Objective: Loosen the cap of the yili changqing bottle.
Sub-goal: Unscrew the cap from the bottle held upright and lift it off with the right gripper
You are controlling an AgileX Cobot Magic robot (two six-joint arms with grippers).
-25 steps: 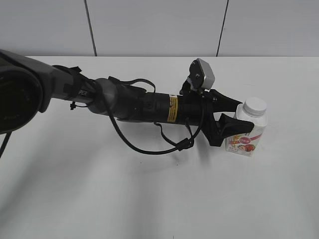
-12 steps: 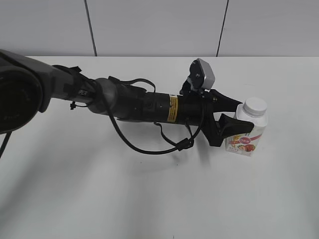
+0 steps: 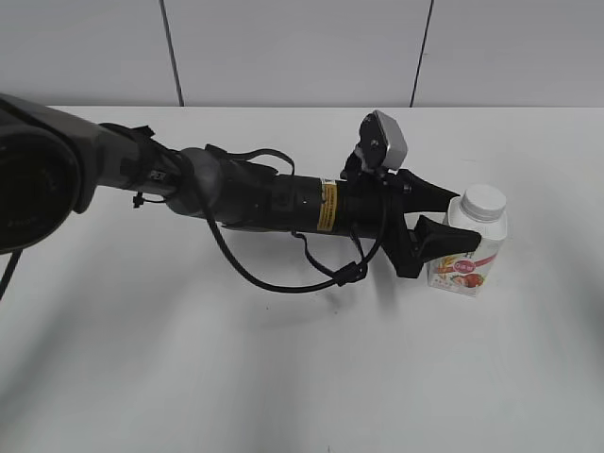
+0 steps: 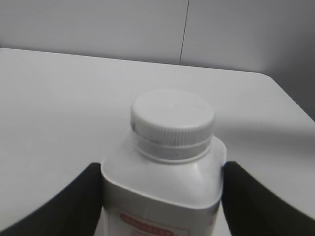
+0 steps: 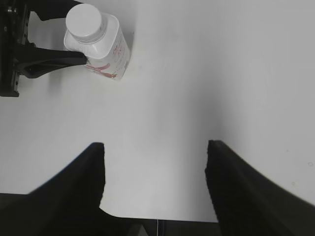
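Note:
The yili changqing bottle (image 3: 467, 255) stands upright on the white table, white with a pink-red fruit label. Its white cap (image 3: 484, 201) sits on the neck. My left gripper (image 3: 444, 219) reaches in from the left and is shut on the bottle's body, one finger on each side. In the left wrist view the bottle (image 4: 162, 191) fills the space between the black fingers (image 4: 162, 196), with the cap (image 4: 172, 120) above them. My right gripper (image 5: 155, 167) is open and empty, above the table, apart from the bottle (image 5: 106, 49) and its cap (image 5: 84, 20). It is out of the exterior view.
The left arm (image 3: 264, 198) lies across the table's middle with a looping black cable (image 3: 283, 283). The table's far edge meets a grey panelled wall (image 3: 293, 47).

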